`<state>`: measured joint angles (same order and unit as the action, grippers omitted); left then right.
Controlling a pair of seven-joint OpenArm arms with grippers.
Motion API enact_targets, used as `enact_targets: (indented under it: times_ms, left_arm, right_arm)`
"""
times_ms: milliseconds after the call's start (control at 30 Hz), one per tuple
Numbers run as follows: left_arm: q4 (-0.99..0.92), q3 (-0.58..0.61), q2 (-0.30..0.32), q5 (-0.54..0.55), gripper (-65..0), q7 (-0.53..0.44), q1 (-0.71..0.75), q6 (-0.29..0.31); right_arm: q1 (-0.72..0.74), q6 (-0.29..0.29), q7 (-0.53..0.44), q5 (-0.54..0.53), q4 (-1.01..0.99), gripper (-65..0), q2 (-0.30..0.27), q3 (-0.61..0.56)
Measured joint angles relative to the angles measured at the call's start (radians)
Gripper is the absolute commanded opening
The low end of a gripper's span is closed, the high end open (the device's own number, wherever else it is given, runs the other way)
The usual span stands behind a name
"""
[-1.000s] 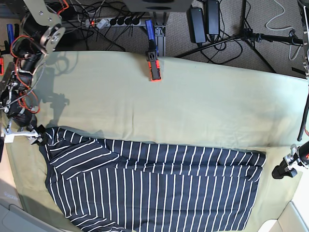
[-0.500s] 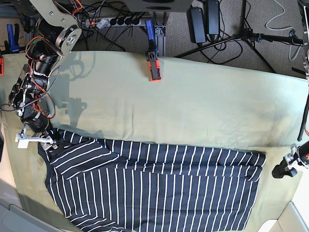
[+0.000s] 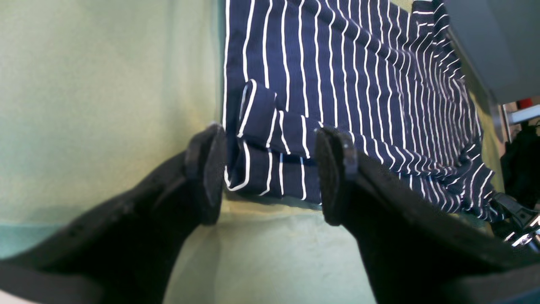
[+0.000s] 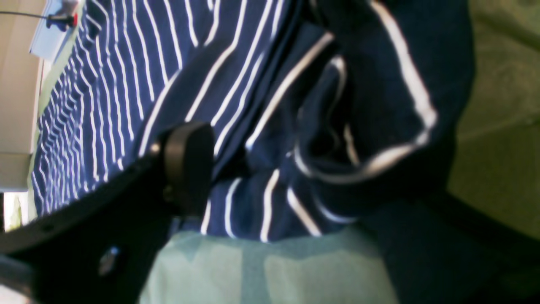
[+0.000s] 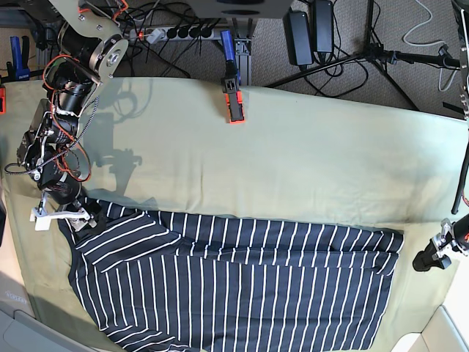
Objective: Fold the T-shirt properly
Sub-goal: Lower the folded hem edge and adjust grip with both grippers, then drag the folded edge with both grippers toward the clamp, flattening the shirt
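T-shirt [image 5: 234, 282] lies flat on pale green cloth [image 5: 293, 161], along the near edge | right gripper [image 5: 77, 218] is closing on its bunched far-left corner | left gripper [image 3: 270, 177] hovers wide apart, holding nothing, before the shirt's opposite folded end

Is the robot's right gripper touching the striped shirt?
Touching. In the right wrist view, the right gripper has bunched T-shirt fabric between its fingers.
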<state>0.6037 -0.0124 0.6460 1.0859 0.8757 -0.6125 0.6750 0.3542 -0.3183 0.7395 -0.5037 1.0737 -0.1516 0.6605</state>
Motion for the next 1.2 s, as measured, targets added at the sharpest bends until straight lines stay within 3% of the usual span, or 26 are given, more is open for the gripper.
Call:
enact_targets:
  times_ms: [100, 133, 400, 467, 700, 933, 1200]
  left_arm:
    - [0.000, 0.000, 0.000, 0.004, -28.5, 0.000, 0.000, 0.000]
    - [0.000, 0.000, 0.000, 0.004, -28.5, 0.000, 0.000, 0.000]
    - [0.001, 0.000, -0.024, 0.021, -28.5, -0.007, 0.045, 0.000]
    - [0.000, -0.005, -0.041, -0.011, -28.5, -0.052, 0.070, 0.001]
    - [-0.055, -0.122, -0.069, -0.044, -28.5, -0.074, 0.080, 0.000]
    - [-0.096, -0.122, -0.134, -0.046, -28.5, -0.087, 0.080, 0.000]
    - [-0.109, -0.122, -0.137, -0.097, -28.5, -0.143, 0.080, -0.003]
  right_arm:
    - [0.000, 0.000, -0.026, 0.005, 0.000, -59.2, 0.000, 0.000]
    - [0.000, 0.000, -0.029, 0.006, 0.000, -65.0, 0.000, 0.000]
    - [0.000, 0.000, -0.029, 0.006, 0.000, -65.0, -0.001, 0.000]
    - [0.000, 0.000, -0.029, 0.006, 0.000, -65.0, -0.001, 0.000]
    - [0.000, 0.000, -0.029, 0.006, 0.000, -65.0, -0.001, 0.000]
    - [-0.005, 0.000, -0.024, 0.003, 0.000, -65.0, -0.001, 0.000]
    - [-0.006, 0.000, -0.012, 0.003, 0.000, -65.0, -0.001, 0.000]
